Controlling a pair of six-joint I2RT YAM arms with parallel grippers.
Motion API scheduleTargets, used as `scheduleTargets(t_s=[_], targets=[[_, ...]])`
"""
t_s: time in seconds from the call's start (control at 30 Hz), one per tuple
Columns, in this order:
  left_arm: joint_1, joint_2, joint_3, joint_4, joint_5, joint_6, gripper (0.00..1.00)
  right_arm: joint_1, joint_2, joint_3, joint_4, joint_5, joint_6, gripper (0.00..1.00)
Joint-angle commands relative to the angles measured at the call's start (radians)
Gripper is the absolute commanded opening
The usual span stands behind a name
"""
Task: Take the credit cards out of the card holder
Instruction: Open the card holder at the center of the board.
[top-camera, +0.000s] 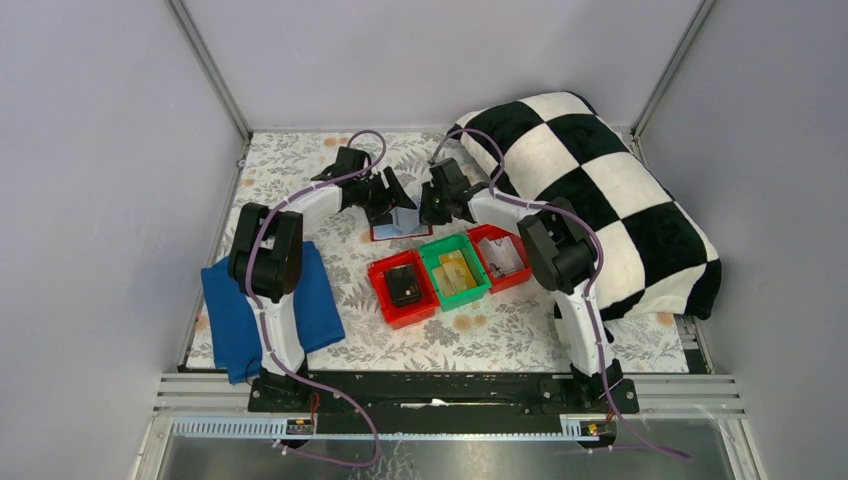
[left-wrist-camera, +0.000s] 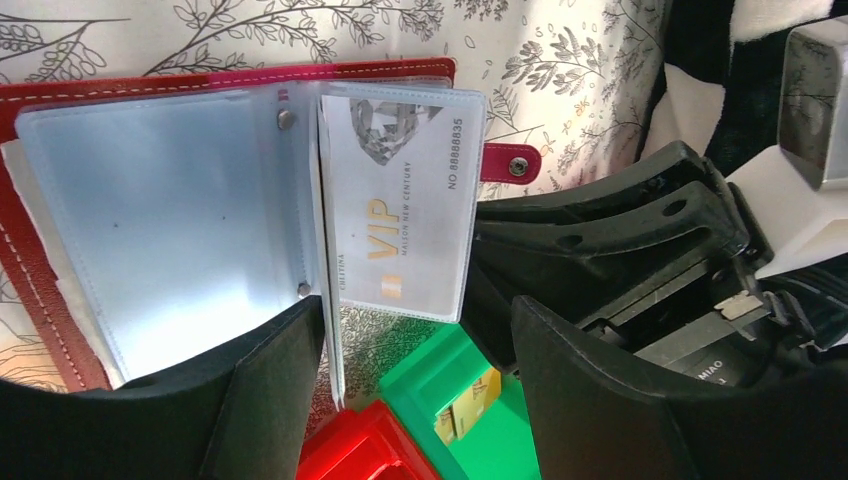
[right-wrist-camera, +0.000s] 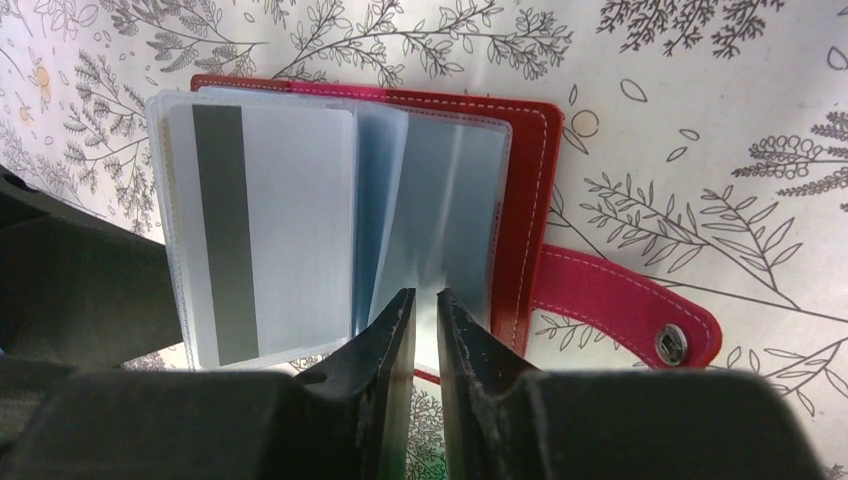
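From above, the card holder lies open on the flowered tablecloth, just behind a row of three bins: a red bin, a green bin and a second red bin. The left gripper and the right gripper lean in over it from either side. A pale blue leaf of the holder stands up between them. A blue cloth lies under the left arm, and a black-and-white checked cushion sits beside the right arm.

In the left wrist view, the left gripper's jaws stand wide apart and grasp nothing. The holder is spread open just beyond the fingertips, its clear sleeves fanned out. A credit card, pale with gold "VIP" lettering, sits in a sleeve that stands on edge. That sleeve's lower edge is just beside one finger. The red strap tab pokes out beside the card.

In the right wrist view, the right gripper's fingers are drawn nearly together, leaving only a thin slit. A clear sleeve runs down into that slit and appears to be pinched there, though the fingertips hide the contact itself. Beside it, another sleeve shows the back of a credit card with its dark stripe. The red cover and the strap tab lie flat on the tablecloth.
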Motion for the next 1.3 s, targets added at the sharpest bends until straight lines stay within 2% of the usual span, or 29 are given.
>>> scheduleTargets(t_s=[0.0, 0.43, 0.7, 1.03, 1.13, 1.27], targets=[[0.001, -0.04, 0.016, 0.056, 0.049, -0.014, 0.72, -0.007, -0.054, -0.053, -0.051, -0.018, -0.013, 0.23], [-0.002, -0.022, 0.031, 0.079, 0.102, -0.035, 0.72, -0.067, -0.247, -0.161, -0.005, -0.01, -0.038, 0.28], [-0.033, 0.014, 0.071, 0.105, 0.129, -0.061, 0.72, -0.083, -0.284, -0.157, -0.009, -0.033, -0.033, 0.3], [0.001, -0.107, 0.08, -0.068, -0.044, 0.038, 0.72, -0.083, -0.247, -0.143, 0.01, -0.08, -0.01, 0.3], [0.031, -0.1, 0.059, -0.12, -0.081, 0.053, 0.71, -0.084, -0.193, -0.086, 0.0, -0.144, -0.018, 0.32], [0.018, -0.101, 0.081, -0.233, -0.216, 0.101, 0.76, -0.08, -0.096, 0.037, -0.107, -0.16, -0.054, 0.33]])
